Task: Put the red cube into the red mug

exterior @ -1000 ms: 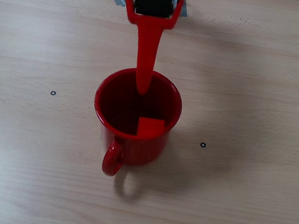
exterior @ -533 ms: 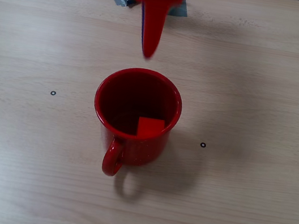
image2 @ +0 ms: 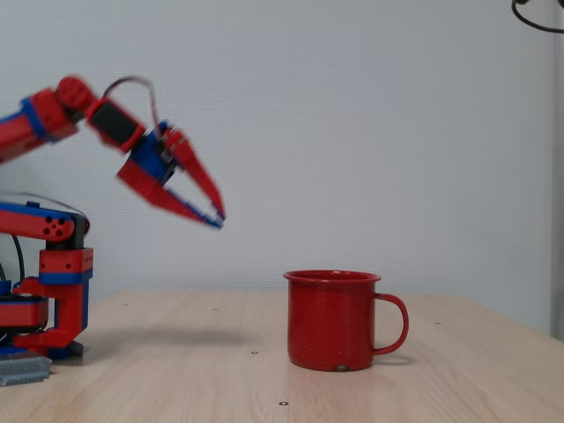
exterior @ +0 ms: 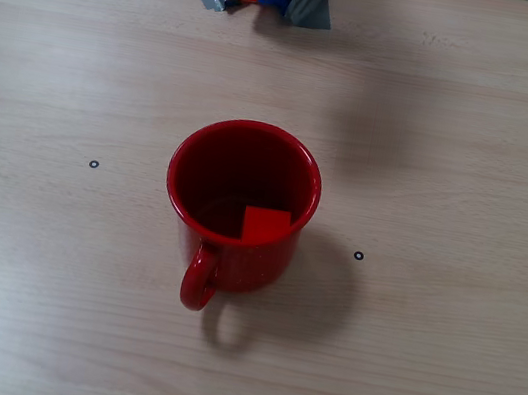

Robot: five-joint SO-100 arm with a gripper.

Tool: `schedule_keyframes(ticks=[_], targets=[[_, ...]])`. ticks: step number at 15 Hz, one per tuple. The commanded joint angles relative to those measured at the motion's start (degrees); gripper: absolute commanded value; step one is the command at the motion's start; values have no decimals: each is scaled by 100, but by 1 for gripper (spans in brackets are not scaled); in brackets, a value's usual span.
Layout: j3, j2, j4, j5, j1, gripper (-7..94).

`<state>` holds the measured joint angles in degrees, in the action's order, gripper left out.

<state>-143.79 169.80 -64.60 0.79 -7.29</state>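
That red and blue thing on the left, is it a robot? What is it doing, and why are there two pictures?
Yes, it is a small robot arm that stands on a wooden table. Its pointed end is the gripper, two fingers that pinch things. One picture looks straight down from above; the other looks from the side. On the table stands a red mug, handle on the right in the side picture. From above you can see a little red cube lying inside the mug. The gripper holds nothing: it hangs in the air, up and to the left of the mug, fingers almost together.
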Motion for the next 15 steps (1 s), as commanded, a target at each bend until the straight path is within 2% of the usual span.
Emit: schedule_keyframes(ticks=[1,4,6,8,11,15], targets=[[-791,888,-202,264,141,0],[-2303,2109,308,193,316,0],[-3094,2109,563,-220,369,0],[-3498,2109,352,-466,369,0],[-3454,2109,141,185,439,0],[-3445,2109,141,158,457,0]])
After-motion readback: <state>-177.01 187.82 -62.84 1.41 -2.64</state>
